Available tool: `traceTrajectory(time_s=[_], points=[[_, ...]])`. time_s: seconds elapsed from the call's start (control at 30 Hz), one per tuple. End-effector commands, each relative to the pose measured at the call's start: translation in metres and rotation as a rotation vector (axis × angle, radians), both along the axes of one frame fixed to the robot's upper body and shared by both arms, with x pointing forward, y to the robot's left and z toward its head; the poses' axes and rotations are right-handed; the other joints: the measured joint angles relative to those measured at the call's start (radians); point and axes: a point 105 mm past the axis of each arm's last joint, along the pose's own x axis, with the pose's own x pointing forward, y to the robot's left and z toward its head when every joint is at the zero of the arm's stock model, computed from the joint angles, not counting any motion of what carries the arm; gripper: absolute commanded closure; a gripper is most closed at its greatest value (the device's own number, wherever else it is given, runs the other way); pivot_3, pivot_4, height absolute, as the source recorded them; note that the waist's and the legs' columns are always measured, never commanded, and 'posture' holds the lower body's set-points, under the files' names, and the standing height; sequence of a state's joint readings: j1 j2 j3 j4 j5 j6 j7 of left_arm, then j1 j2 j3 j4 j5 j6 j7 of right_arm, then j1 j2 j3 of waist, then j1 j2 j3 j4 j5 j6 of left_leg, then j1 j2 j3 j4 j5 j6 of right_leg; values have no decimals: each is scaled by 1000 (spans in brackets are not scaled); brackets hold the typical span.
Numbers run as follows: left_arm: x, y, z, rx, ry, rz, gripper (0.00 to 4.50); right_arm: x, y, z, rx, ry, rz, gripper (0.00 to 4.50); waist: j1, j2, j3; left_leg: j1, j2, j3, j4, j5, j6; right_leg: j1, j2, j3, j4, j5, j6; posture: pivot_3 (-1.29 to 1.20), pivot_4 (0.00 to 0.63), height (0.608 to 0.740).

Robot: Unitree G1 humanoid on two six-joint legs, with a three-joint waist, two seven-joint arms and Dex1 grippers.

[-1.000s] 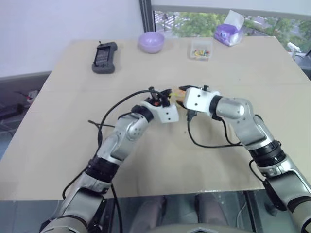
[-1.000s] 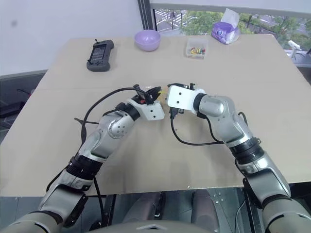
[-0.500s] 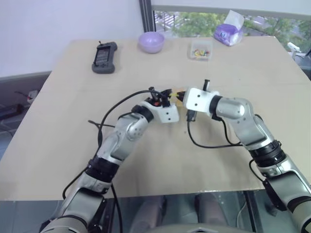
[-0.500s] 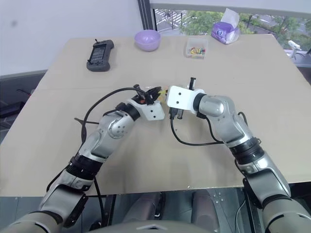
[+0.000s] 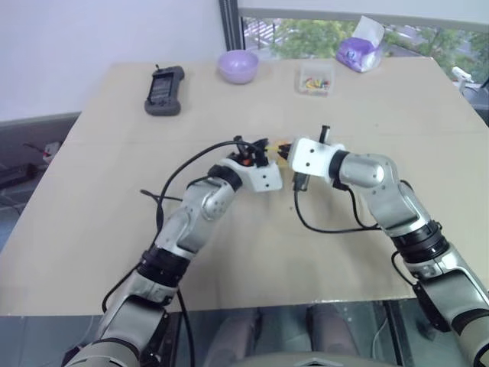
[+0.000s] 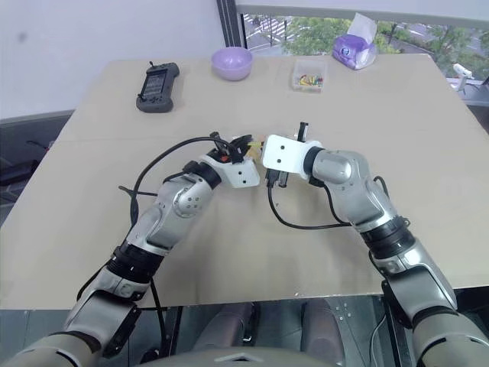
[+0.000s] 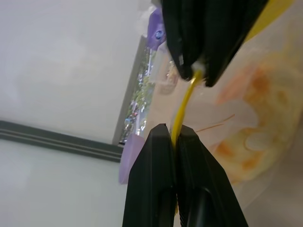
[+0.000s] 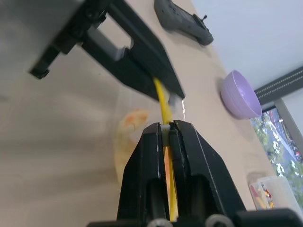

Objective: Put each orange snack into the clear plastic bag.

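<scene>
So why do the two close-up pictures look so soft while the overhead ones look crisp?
Left wrist view: the clear plastic bag sits very near the lens, so the orange snack inside it smears into pale blotches, and the window behind glares. Right wrist view: the left gripper above the right gripper is blurred and dark. Left eye view: even daylight, the table sharp.
</scene>
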State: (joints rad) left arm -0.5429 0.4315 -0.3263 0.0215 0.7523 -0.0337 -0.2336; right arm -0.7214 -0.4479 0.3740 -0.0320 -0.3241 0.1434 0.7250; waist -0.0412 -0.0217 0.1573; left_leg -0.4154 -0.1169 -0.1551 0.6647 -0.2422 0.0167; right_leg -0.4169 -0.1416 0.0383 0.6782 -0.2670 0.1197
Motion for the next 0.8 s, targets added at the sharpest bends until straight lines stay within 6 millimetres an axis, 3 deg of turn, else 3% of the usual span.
traceTrajectory(time_s=[0.03, 0.8], points=[[15, 42, 20, -18, -71, 194, 4500, 12, -27, 9, -23, -23, -126, 4459, 0, 0, 0, 0, 0, 0, 0, 0, 0, 0, 0, 0, 0, 0, 0, 0, 150, 740], [17, 45, 21, -36, -77, 241, 4500, 40, -86, 5, -78, -2, -483, 4459, 1, 0, 0, 0, 0, 0, 0, 0, 0, 0, 0, 0, 0, 0, 0, 0, 150, 740]])
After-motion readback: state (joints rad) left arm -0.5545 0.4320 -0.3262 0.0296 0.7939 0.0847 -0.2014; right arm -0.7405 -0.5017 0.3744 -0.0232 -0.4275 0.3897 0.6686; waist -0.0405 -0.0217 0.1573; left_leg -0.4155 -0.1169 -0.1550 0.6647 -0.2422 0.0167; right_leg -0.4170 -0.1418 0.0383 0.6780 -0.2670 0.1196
